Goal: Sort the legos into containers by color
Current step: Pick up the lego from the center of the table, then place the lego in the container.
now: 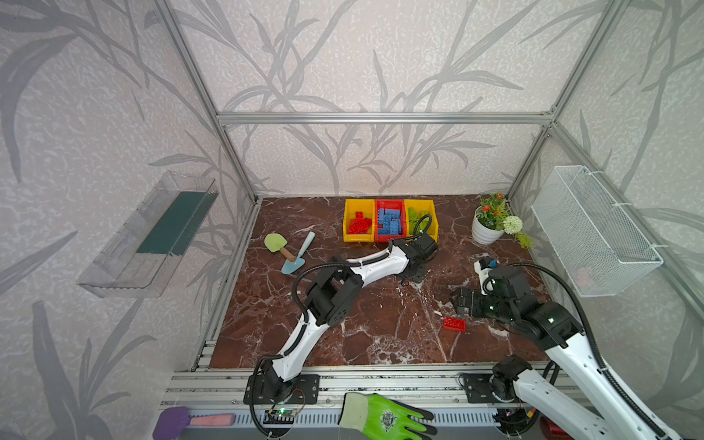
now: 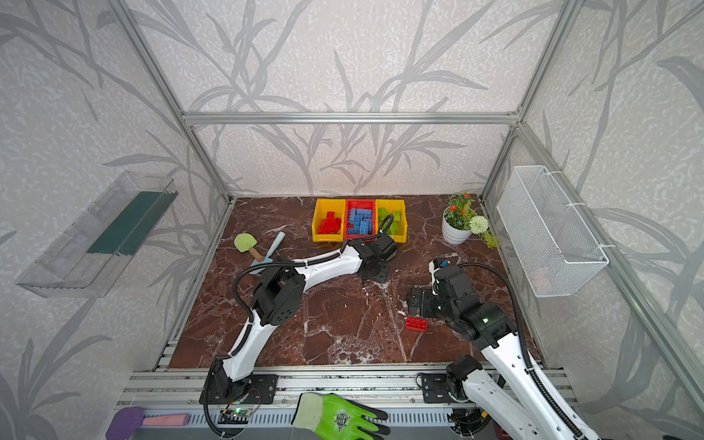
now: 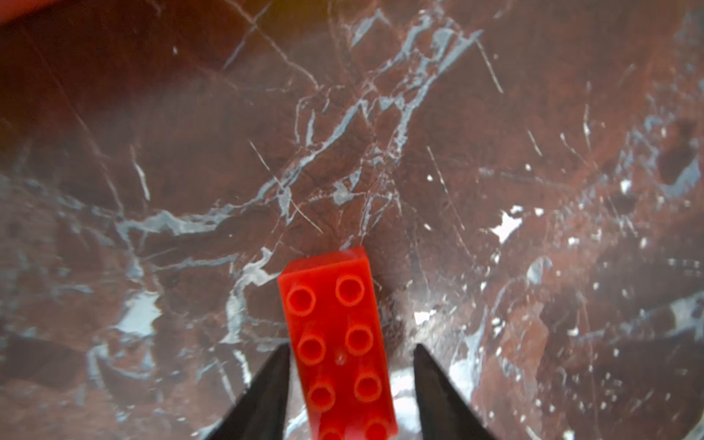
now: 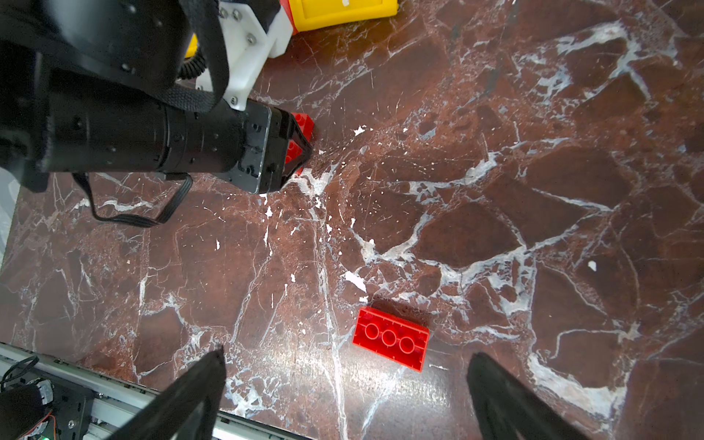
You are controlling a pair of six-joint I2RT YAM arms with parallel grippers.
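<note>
legos (image 1: 389, 223) are nearly all sorted: reds (image 1: 359, 225) in the yellow bin (image 1: 358, 238) on the 9 o'clock side of the row, blues (image 1: 392, 228) in the red bin (image 1: 381, 239) mid-row, greens (image 1: 413, 217) in the other yellow bin (image 1: 434, 219), all at the table's (image 1: 343, 343) 12 o'clock edge. two reds lie loose.

one red brick (image 3: 335, 343) sits studs-up just in front of the bins, abt 1 o'clock from table centre. the left gripper (image 3: 350, 346) straddles its long sides, one finger (image 3: 272, 381) against it and a sliver of gap at the other, so not clenched yet. going across the narrow width prob gives the squarest hold.

the upside-down red brick (image 4: 390, 339) lies at 4 o'clock, clear of the front rail (image 1: 381, 375). the right gripper (image 4: 347, 353) hangs above it, spread wide, holding nothing, prob lined up for it.

room: bare table btwn the arms, w/ pot (image 1: 485, 230) at 2 and trowels (image 1: 291, 253) at 10 well apart. tight spot is the bins' front wall near the left wrist: the brick needs a lift over the rim, then toward 11 o'clock.
</note>
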